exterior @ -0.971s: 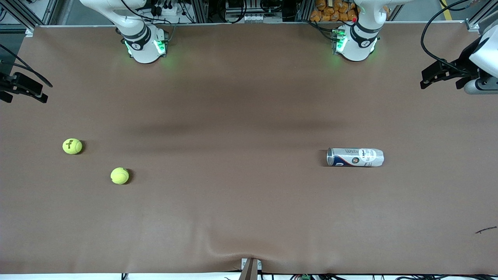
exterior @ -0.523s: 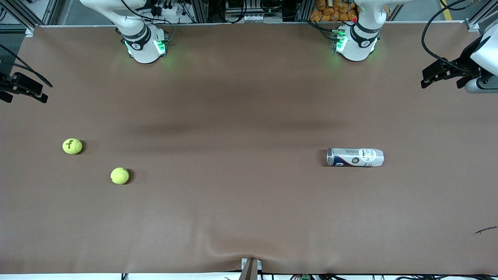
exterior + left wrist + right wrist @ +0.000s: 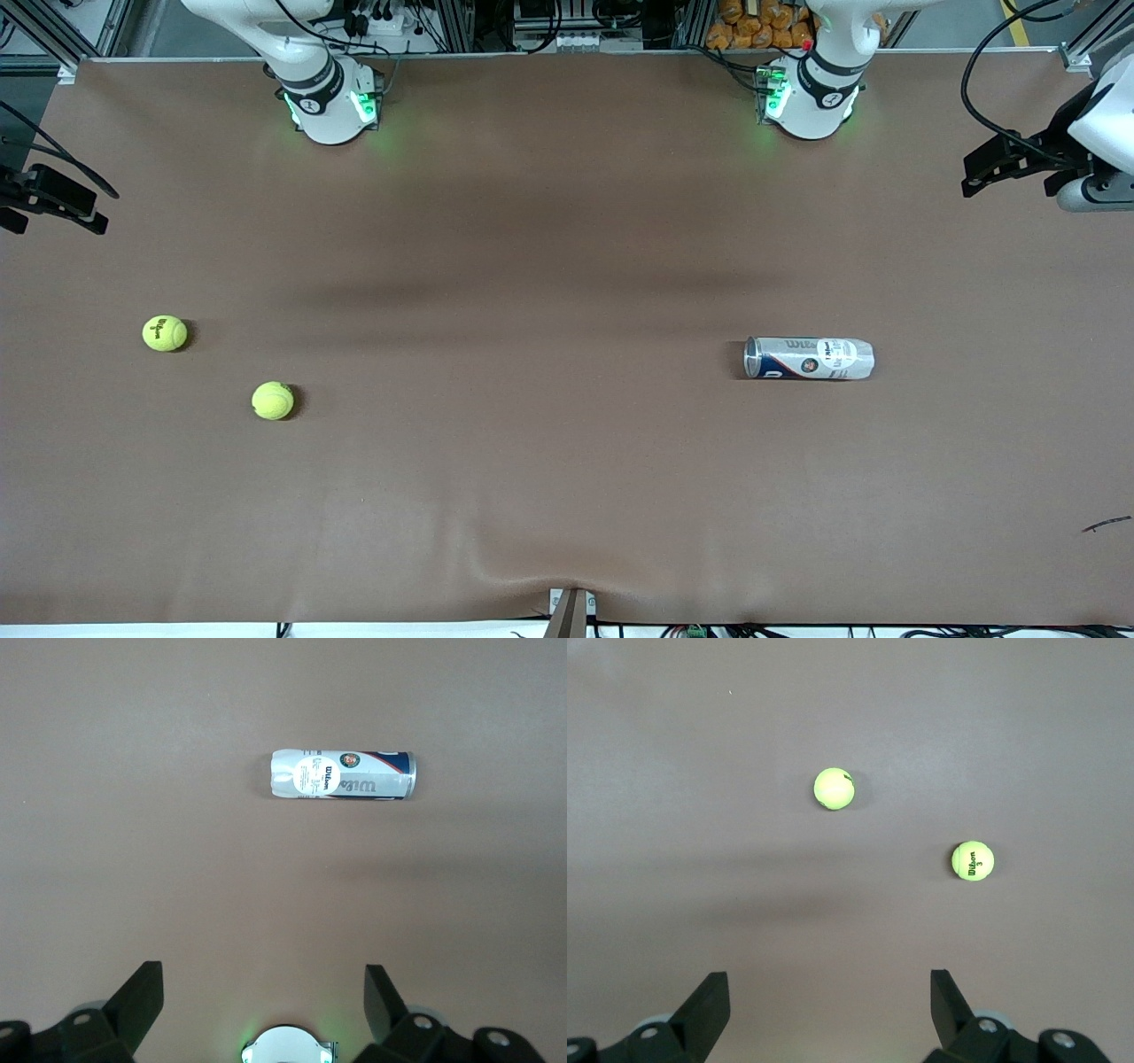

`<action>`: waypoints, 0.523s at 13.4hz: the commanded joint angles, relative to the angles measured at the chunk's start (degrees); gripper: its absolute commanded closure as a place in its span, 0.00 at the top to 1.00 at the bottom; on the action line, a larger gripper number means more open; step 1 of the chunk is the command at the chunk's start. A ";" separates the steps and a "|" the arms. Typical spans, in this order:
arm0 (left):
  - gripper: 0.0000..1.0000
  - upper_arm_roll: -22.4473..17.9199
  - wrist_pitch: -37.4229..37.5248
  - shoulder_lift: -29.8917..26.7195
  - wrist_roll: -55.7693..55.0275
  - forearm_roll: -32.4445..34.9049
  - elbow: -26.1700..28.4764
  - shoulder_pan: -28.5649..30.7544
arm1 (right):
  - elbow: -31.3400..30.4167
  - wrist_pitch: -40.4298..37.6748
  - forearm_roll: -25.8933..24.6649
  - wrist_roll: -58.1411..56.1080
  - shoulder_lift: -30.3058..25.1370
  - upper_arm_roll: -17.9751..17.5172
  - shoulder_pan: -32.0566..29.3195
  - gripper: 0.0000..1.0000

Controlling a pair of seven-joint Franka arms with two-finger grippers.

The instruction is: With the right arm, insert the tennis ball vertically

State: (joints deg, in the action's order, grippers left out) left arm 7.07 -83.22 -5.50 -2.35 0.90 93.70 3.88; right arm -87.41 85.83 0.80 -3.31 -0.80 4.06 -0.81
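Since the earlier frame only the left gripper (image 3: 983,173) has edged slightly at the table's left-arm end; the two tennis balls (image 3: 165,333) (image 3: 273,400) and the lying can (image 3: 809,358) stay put. The right gripper (image 3: 22,213) hangs at the right-arm end. The wrist views show each gripper's fingers (image 3: 709,1005) (image 3: 142,1001) spread wide and empty, high above the table (image 3: 567,266).

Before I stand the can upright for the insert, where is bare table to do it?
The widest bare patch lies between the tennis ball can, lying on its side, and the two tennis balls. The strip nearer the front camera is bare too. Nowhere is crowded; left gripper and right gripper hang open.
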 commanded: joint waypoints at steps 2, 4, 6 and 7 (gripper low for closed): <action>1.00 0.22 0.78 1.02 1.20 1.21 -0.88 -0.19 | 0.58 -0.75 0.08 0.32 -0.43 -0.28 -0.16 1.00; 1.00 0.31 0.78 2.25 4.35 1.29 -0.45 -0.36 | 0.58 -0.75 0.08 0.32 -0.43 -0.28 -0.16 1.00; 1.00 0.75 0.60 3.21 7.25 1.29 -0.18 -0.36 | 0.58 -0.75 0.08 0.23 -0.43 -0.28 -0.25 1.00; 1.00 0.84 0.43 3.83 8.40 1.29 0.08 -0.36 | 0.58 -0.75 0.08 0.49 -0.43 -0.28 -0.16 1.00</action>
State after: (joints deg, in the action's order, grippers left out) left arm 7.42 -83.18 -2.71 3.53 0.94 94.01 3.70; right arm -87.37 85.83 0.80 -3.31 -0.80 4.06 -0.81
